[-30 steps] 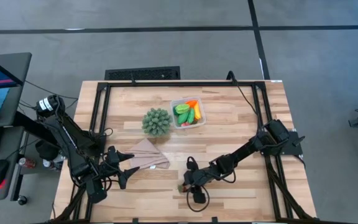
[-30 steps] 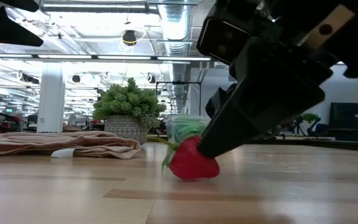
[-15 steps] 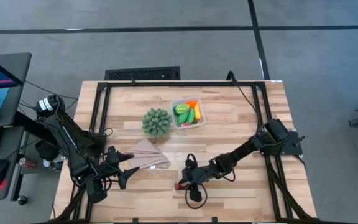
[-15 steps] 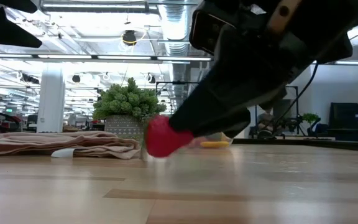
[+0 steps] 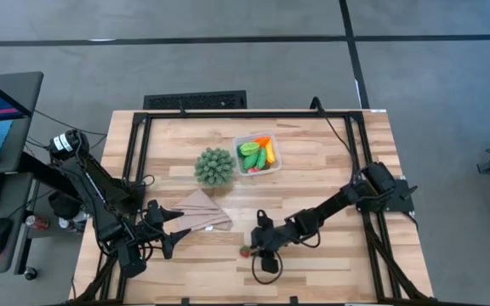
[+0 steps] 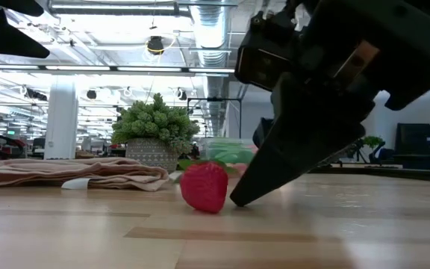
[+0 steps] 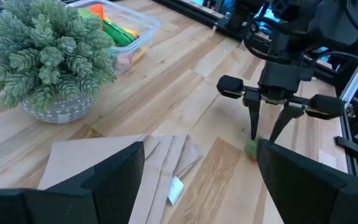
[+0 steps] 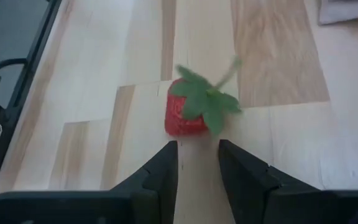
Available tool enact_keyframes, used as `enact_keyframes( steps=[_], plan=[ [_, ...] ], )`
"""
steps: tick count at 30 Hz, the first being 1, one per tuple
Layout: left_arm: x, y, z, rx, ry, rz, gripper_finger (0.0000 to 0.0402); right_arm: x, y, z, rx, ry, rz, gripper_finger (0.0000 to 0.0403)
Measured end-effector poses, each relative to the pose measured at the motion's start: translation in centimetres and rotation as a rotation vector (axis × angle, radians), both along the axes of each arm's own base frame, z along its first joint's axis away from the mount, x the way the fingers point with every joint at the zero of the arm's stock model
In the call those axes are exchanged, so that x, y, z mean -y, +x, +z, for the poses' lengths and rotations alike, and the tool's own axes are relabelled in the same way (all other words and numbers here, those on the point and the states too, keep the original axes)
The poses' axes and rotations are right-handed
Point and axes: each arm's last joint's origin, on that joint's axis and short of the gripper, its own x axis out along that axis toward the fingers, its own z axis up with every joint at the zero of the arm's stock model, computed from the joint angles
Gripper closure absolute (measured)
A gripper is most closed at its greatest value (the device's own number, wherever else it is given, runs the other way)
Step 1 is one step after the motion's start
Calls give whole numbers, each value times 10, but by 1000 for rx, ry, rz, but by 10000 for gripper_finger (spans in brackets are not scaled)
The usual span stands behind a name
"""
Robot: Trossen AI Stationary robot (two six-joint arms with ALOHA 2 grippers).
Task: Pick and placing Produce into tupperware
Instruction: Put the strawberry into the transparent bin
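Right gripper (image 8: 197, 163) is down at the table, fingers nearly together with only a narrow gap, holding nothing. The strawberry (image 8: 188, 112) lies on the wood just ahead of the tips, outside the gap. My read: reopen wider, advance to straddle the berry body, not the leaves, then close. Tupperware (image 5: 258, 155) sits well beyond. Left gripper (image 5: 164, 231) waits spread.

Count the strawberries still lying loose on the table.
1: a strawberry lies on the wood just past the right gripper, ungripped. Others may sit hidden in the tupperware among the produce.
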Motion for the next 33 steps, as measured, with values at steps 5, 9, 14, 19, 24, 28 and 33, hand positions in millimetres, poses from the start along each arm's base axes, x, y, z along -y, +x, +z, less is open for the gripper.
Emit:
enact_keyframes(
  steps=[5,9,14,19,24,28,33],
  plan=[
    [0,0,0,-2,3,0,102,-3,-2,0,2,-4,5,294],
    [-1,-1,-1,-8,15,0,102,-5,-1,1,24,18,16,291],
    [-1,-1,-1,-11,21,-1,102,1,2,1,9,36,22,247],
    [-1,-1,-1,-13,23,-1,102,7,5,2,-8,82,0,171],
    [-2,-1,-1,-15,28,-2,102,15,9,3,-8,110,-8,117],
    [-2,-1,-1,-19,35,-2,102,19,11,3,-8,113,-16,105],
    [-3,-2,-1,-21,39,-1,102,19,13,4,11,101,-15,104]
  ],
)
